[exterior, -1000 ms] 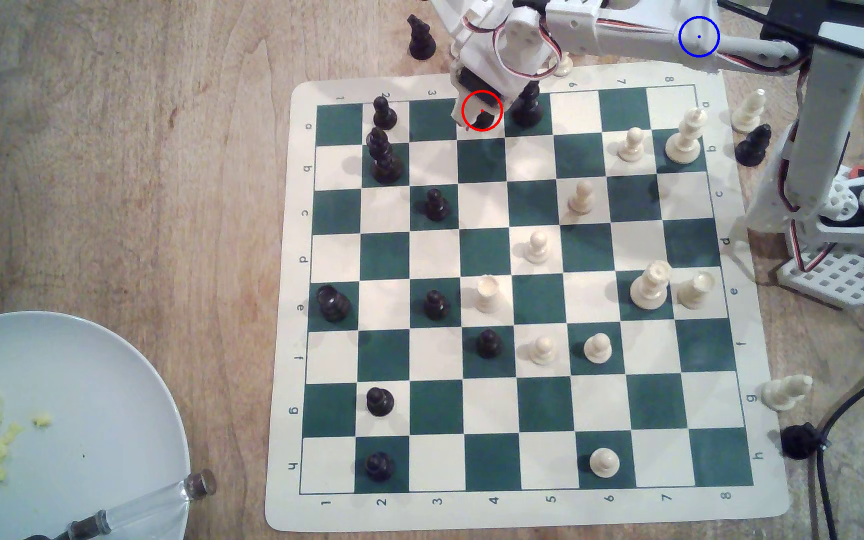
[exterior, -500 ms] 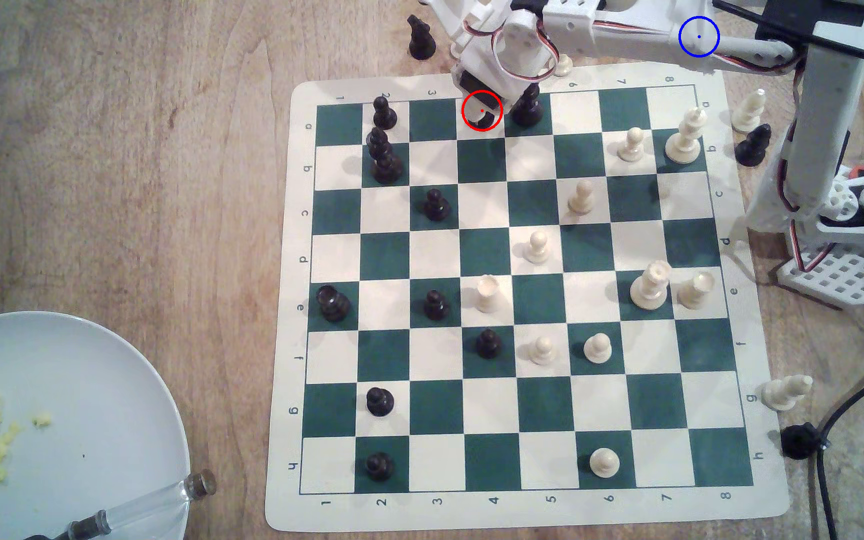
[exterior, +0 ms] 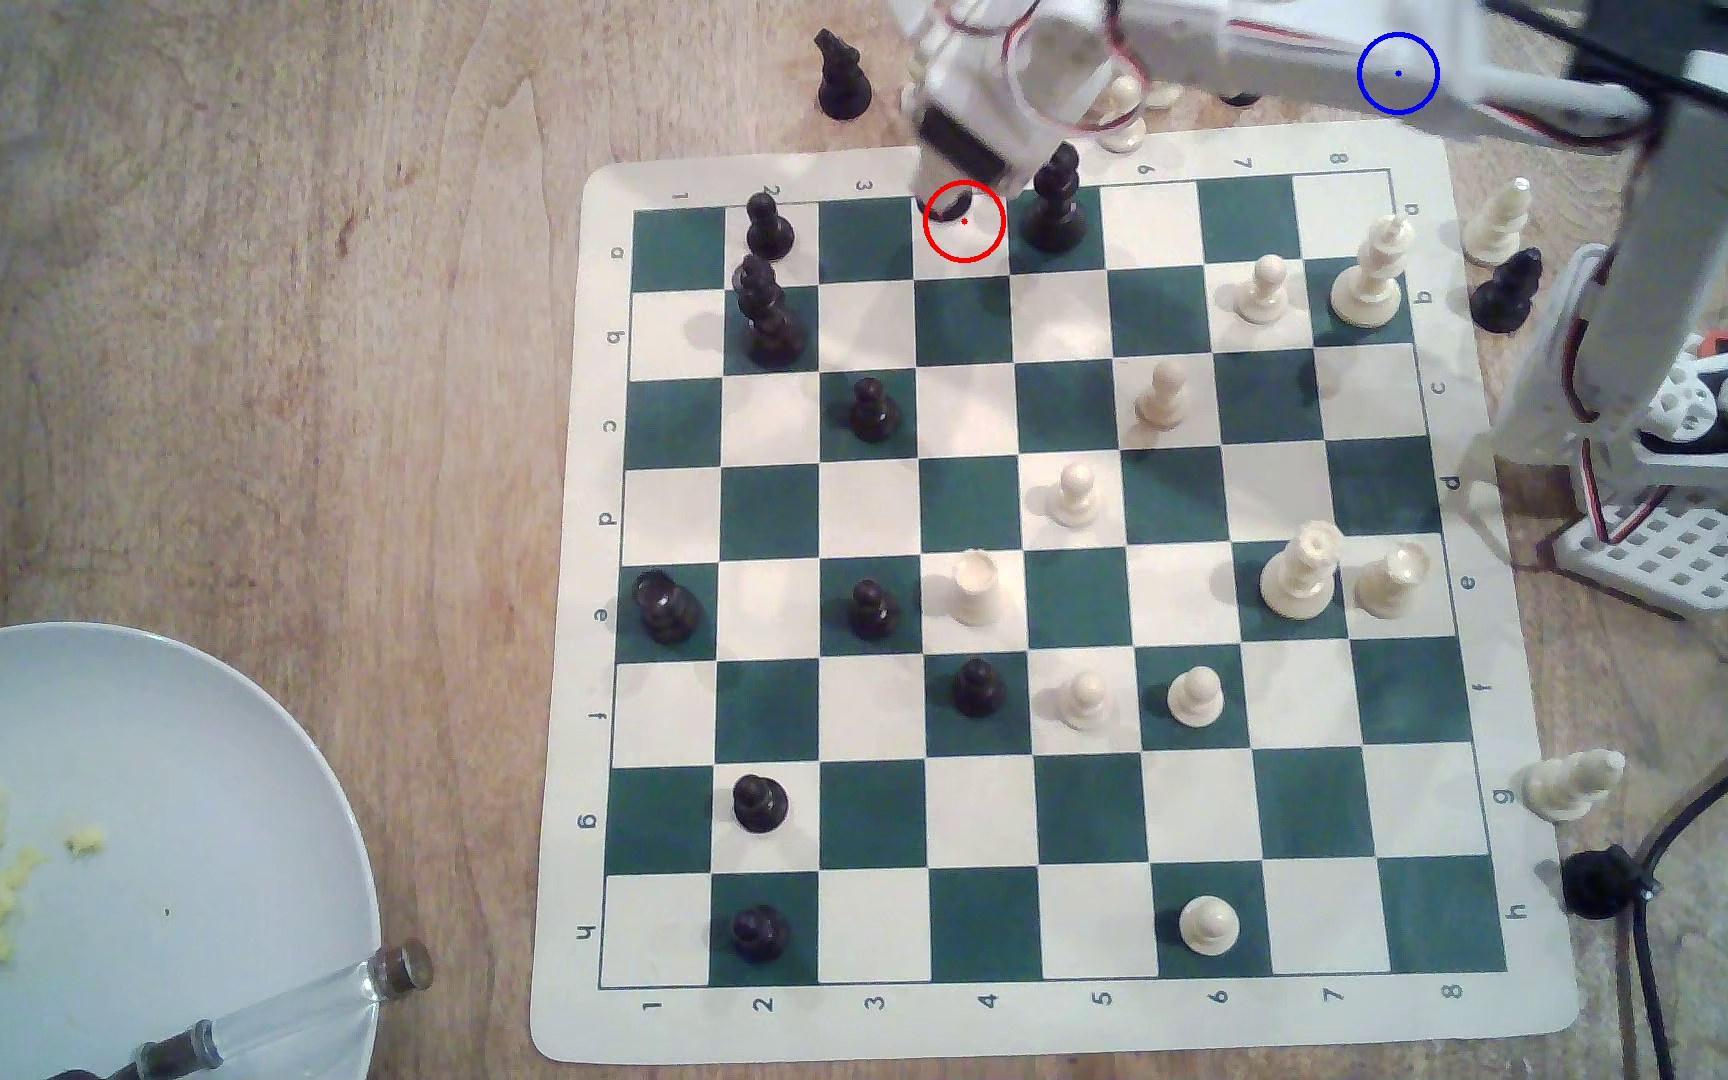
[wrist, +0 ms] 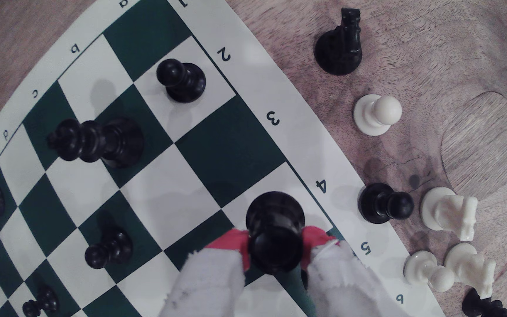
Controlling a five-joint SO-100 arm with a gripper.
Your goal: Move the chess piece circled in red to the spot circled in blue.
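Rook (wrist: 273,231), black and stout, pinched at the waist between the gripper's (wrist: 275,240) two white padded fingers (wrist: 212,274), red tape showing at their tips. Jaws closed on it from both sides, no gap visible between pads and piece. Seen from the wrist camera with its round base over the white square by the border numeral 4, at the edge of the chess mat (wrist: 279,91); that base hung just clear of the mat. In the exterior view, glimpsed as a dark patch (exterior: 946,206) under the gripper (exterior: 953,192), at the upper-left of the red ring (exterior: 964,220), off the ring's centre dot.

Judged as the grasp made and the carry just started.

Just beside, on the next green square toward the exterior view's right, a tall black piece (exterior: 1055,203). Beyond the mat's edge, on the bare wood, a black pawn (wrist: 385,204), a white knight (wrist: 447,211), a white pawn (wrist: 377,114) and a black knight (wrist: 339,42).

Blue ring (exterior: 1398,73) drawn well apart toward the exterior view's right, past the mat's far corner near the numeral 8, with the white arm (exterior: 1255,42) lying across it.

Next move, as judged: the rest of the straight lift, high enough to clear the tall neighbour, then a sweep along the mat's far edge over the captured pieces, then a level set-down on the wood inside the blue ring before opening.
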